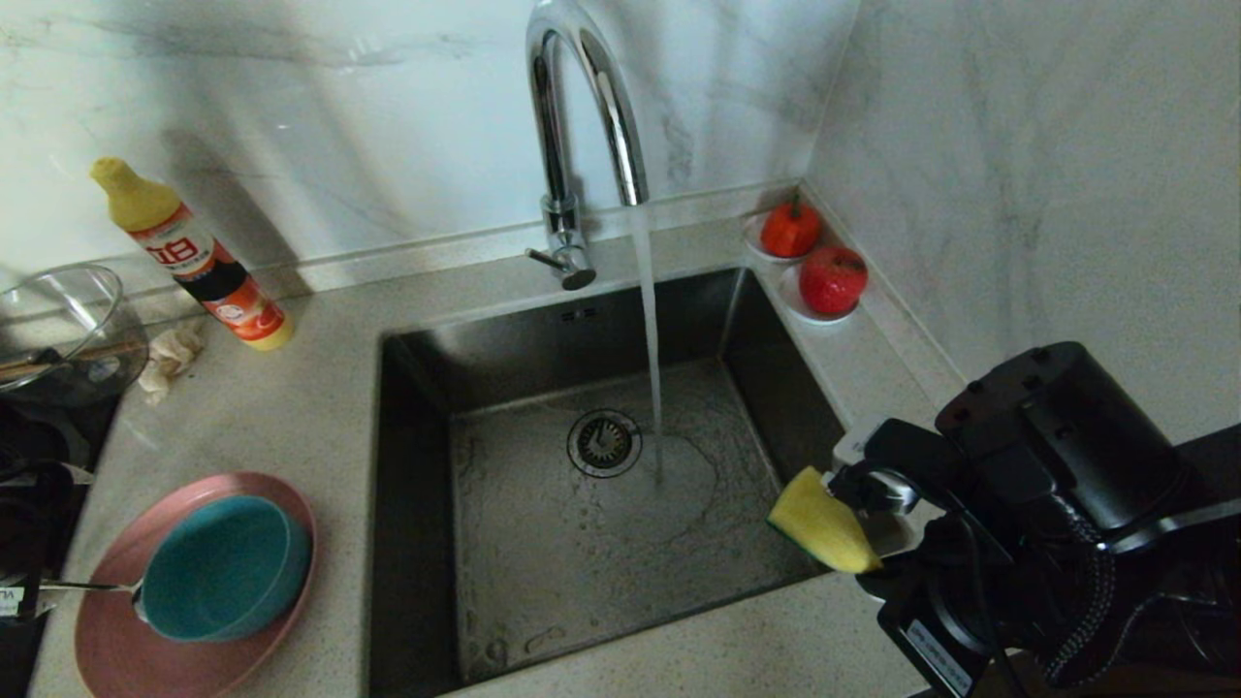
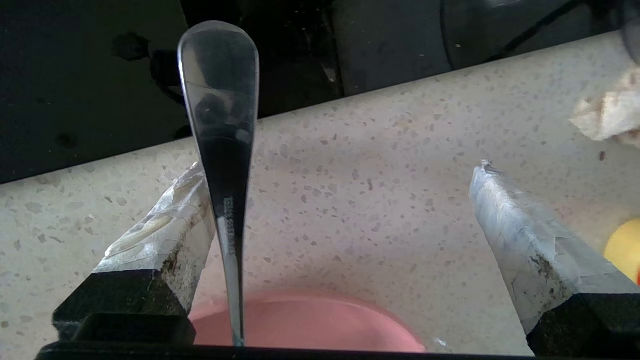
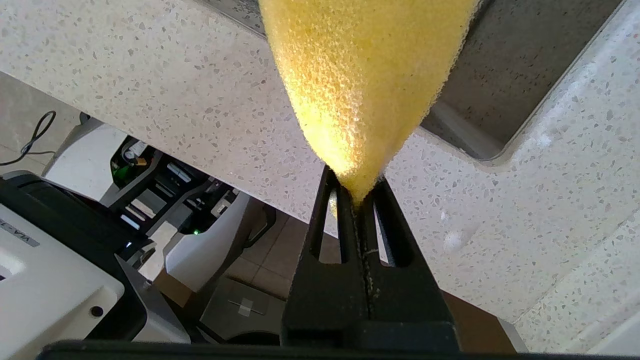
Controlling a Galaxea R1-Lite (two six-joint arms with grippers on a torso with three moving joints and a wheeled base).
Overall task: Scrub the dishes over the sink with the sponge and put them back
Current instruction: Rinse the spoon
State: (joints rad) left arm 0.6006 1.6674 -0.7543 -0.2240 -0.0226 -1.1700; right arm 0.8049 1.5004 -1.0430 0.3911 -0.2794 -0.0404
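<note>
The sink [image 1: 543,543] sits in the middle of the speckled counter [image 1: 320,427], and water runs from the chrome tap [image 1: 582,116] down to the basin floor, just right of the round drain strainer [image 1: 604,443].

On the counter at the near left lies the pink plate [image 1: 107,630]. The teal bowl [image 1: 228,567] stands on it, and the silver spoon [image 1: 82,586] rests with its head against the left side of the bowl, its handle pointing to the left past the plate's rim.

The left gripper [image 2: 340,210] is only partly visible from the head camera, at the far left edge. In its wrist view its two taped fingers [image 2: 520,235] are spread wide apart. The spoon handle [image 2: 225,150] runs between them, close beside one finger, and is not gripped. The plate edge [image 2: 310,325] shows below.

The right gripper [image 3: 357,195] is at the near right corner of the sink. Its fingers are pressed together on one end of the sponge [image 1: 822,523], whose yellow foam fans out from the grip over the edge of the basin.

At the far left stand a yellow-capped bottle [image 1: 194,257], a glass bowl [image 1: 58,320] and a crumpled cloth scrap [image 1: 170,357]. In the far right corner two red fruits [image 1: 814,257] lie on small white saucers.
</note>
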